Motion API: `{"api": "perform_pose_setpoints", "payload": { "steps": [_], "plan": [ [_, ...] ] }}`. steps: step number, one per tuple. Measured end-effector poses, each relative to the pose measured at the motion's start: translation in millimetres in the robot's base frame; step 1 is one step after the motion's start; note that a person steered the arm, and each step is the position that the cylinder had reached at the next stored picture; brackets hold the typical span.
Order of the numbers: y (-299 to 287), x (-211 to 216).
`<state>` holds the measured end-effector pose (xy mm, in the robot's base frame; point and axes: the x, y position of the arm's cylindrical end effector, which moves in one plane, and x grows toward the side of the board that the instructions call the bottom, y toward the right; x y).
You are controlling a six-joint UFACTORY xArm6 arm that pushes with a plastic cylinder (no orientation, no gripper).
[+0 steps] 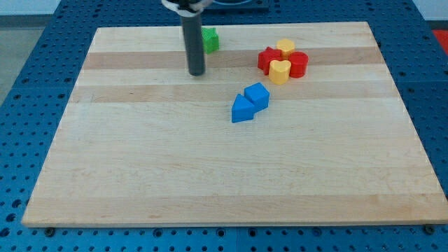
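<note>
My tip (197, 73) rests on the wooden board (140, 175) near the view's top, the rod standing upright with its long axis vertical; it carries no pincer. Just to its right and above sits a green block (210, 39), partly hidden behind the rod. Further right, two blue blocks (250, 103) touch, lined up diagonally. Rightmost, red blocks (297, 64) and yellow heart-shaped and hexagonal blocks (280, 71) cluster together. No writing is readable.
</note>
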<state>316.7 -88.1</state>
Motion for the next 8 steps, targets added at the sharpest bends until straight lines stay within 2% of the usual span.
{"api": "perform_pose_setpoints", "payload": {
  "steps": [2, 3, 4, 6, 8],
  "plan": [
    [-75, -68],
    [-77, -104],
    [-49, -123],
    [-10, -116],
    [-25, -117]
  ]
}}
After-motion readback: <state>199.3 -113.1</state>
